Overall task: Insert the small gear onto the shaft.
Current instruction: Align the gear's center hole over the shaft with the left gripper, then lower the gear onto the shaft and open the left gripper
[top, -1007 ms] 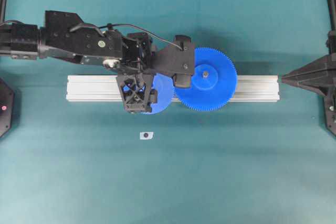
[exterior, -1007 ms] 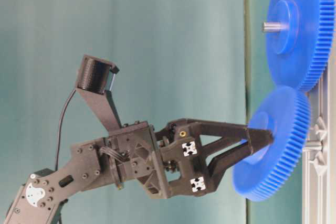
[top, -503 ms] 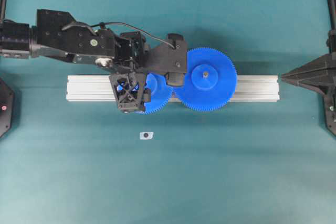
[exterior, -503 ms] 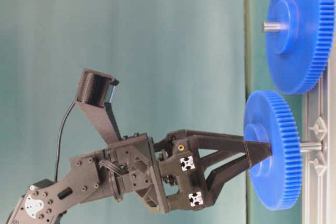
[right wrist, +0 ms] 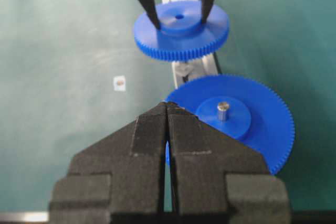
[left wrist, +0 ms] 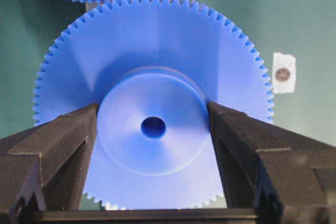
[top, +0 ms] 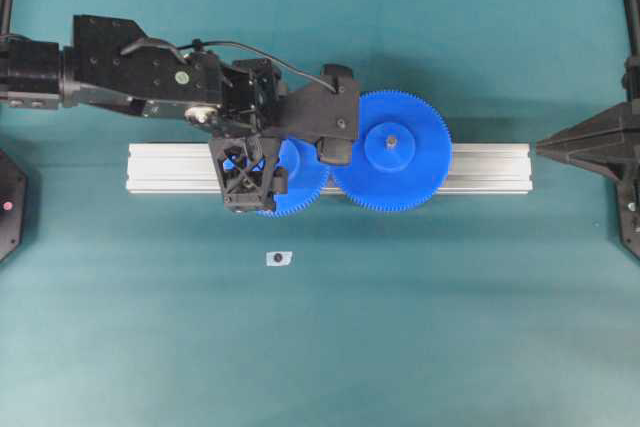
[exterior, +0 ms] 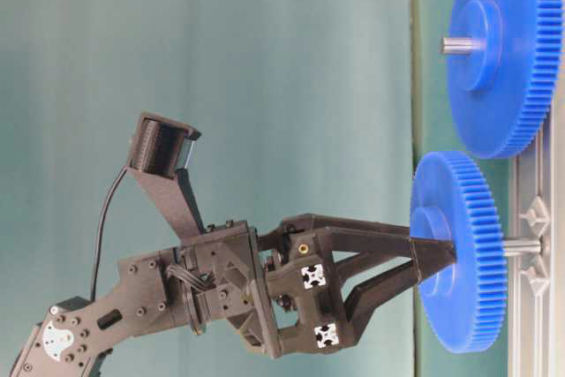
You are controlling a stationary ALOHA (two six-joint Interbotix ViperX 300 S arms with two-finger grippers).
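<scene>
Overhead view: we see the left gripper (top: 262, 169) over the grey aluminium extrusion rail (top: 480, 167), covering most of the small blue plastic fine-toothed gear (top: 300, 182); only its rim shows right of and below the fingers. Just right of it sits the larger blue toothed gear (top: 392, 150) with a pin through its hub; whether the rims touch we cannot tell. Below the gripper lies a small white tag with a dark dot (top: 278, 258). The right gripper (top: 545, 150) is well apart at the right edge.

Table-level view: this view is rolled sideways. Here we see what overhead hides: the thin grey metal shaft (exterior: 523, 245) pokes out behind the small gear, its long axis in line with the gripper's reach. The gear's bore axis runs the same way, hub facing the gripper, disc square to the shaft.

Left wrist view: we see both fingers (left wrist: 58, 145) pinching the raised hub from either side, centre hole between them facing the camera. No shaft shows in it.

Right wrist view: the right gripper's jaws are pressed together, holding nothing; the small gear is far ahead of them.
</scene>
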